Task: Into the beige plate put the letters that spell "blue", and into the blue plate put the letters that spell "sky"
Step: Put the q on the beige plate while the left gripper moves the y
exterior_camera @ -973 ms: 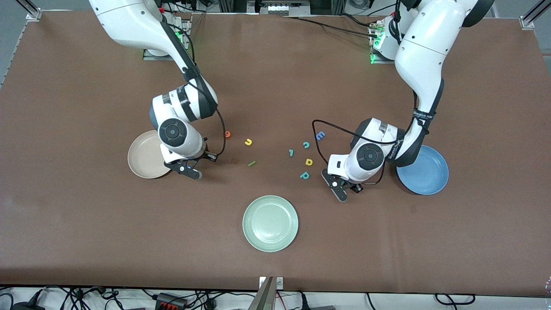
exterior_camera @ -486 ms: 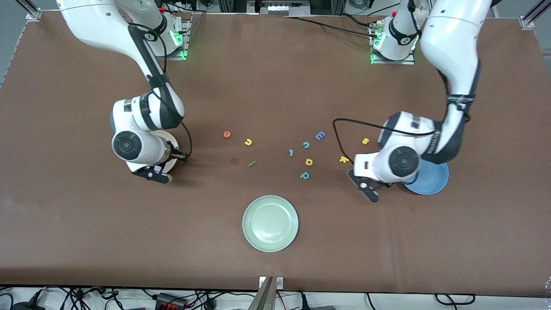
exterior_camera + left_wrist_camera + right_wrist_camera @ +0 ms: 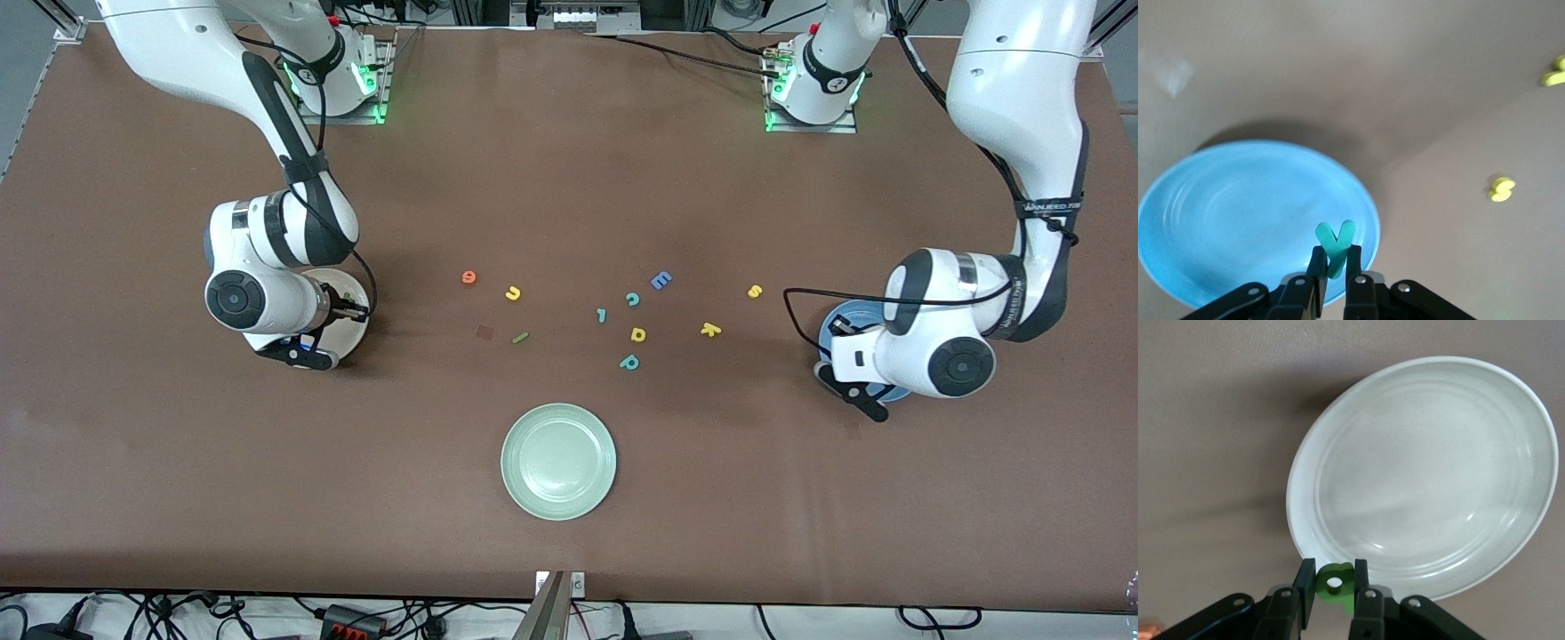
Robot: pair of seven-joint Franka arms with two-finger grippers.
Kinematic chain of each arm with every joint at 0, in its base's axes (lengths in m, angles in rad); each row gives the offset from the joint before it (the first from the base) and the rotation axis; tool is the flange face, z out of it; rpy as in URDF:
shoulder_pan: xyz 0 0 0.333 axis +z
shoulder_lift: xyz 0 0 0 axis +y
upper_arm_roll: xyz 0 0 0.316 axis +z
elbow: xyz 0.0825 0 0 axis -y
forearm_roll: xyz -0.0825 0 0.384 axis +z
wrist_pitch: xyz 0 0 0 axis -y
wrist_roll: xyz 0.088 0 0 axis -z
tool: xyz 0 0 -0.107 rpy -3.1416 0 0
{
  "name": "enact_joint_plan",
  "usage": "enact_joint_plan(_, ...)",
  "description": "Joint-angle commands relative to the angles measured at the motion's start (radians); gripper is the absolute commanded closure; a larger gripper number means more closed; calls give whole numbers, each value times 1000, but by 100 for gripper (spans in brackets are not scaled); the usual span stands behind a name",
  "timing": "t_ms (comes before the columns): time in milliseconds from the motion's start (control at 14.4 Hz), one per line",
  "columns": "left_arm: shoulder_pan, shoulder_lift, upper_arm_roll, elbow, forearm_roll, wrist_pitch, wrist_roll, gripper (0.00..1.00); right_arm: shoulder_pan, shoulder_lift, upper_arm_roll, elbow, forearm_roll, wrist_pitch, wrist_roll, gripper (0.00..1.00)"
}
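Observation:
My left gripper [image 3: 1335, 252] is shut on the teal "y" [image 3: 1336, 241] and hangs over the rim of the blue plate [image 3: 1238, 213] at the left arm's end of the table [image 3: 853, 393]. My right gripper [image 3: 1334, 577] is shut on the green "b" [image 3: 1335, 583] just over the rim of the beige plate [image 3: 1425, 473], toward the right arm's end [image 3: 298, 351]. On the table lie the orange "e" [image 3: 468, 277], yellow "u" [image 3: 512, 293], green "l" [image 3: 520, 338], yellow "k" [image 3: 709, 330] and yellow "s" [image 3: 755, 291].
A pale green plate [image 3: 558, 460] sits nearest the front camera at mid-table. Other letters lie between the "l" and the "k": a blue "m" [image 3: 661, 281], a teal "c" [image 3: 632, 299], a small teal "l"-like piece [image 3: 602, 315], a yellow "a" [image 3: 638, 334] and a teal "p" [image 3: 629, 362].
Both arms have swung outward from the letters in the middle, each carrying its letter to its plate. The "k" and "s" came into view as the left arm left.

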Motion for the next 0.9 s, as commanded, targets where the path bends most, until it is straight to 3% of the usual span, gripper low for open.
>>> enact_joint_plan(0, 77, 10, -12, -11, 11, -3, -19, 98, -35, -27, 3, -34, 7, -3, -61, 77)
enact_joint_plan(139, 77, 11, -12, -11, 11, -5, -19, 86, -35, -18, 3, -34, 7, -3, -61, 77)
enact_joint_plan(208, 77, 11, -12, -11, 11, -5, -19, 62, -37, -13, 5, -34, 7, -2, -63, 77)
enact_joint_plan(278, 73, 11, -13, -6, 11, -6, -19, 23, -37, -4, 5, -34, 7, 1, -63, 77)
enact_joint_plan(347, 74, 10, -16, 0, 6, -11, -16, 0, -37, 1, 5, -34, 7, 6, -63, 77)
enact_joint_plan(625, 39, -9, -32, 14, -5, -66, -82, 0, -47, 19, 2, -30, 5, 20, -99, 76)
enact_joint_plan(834, 30, -21, -105, 15, -8, -81, -213, 0, -99, 41, 2, -20, -6, 69, -188, 75)
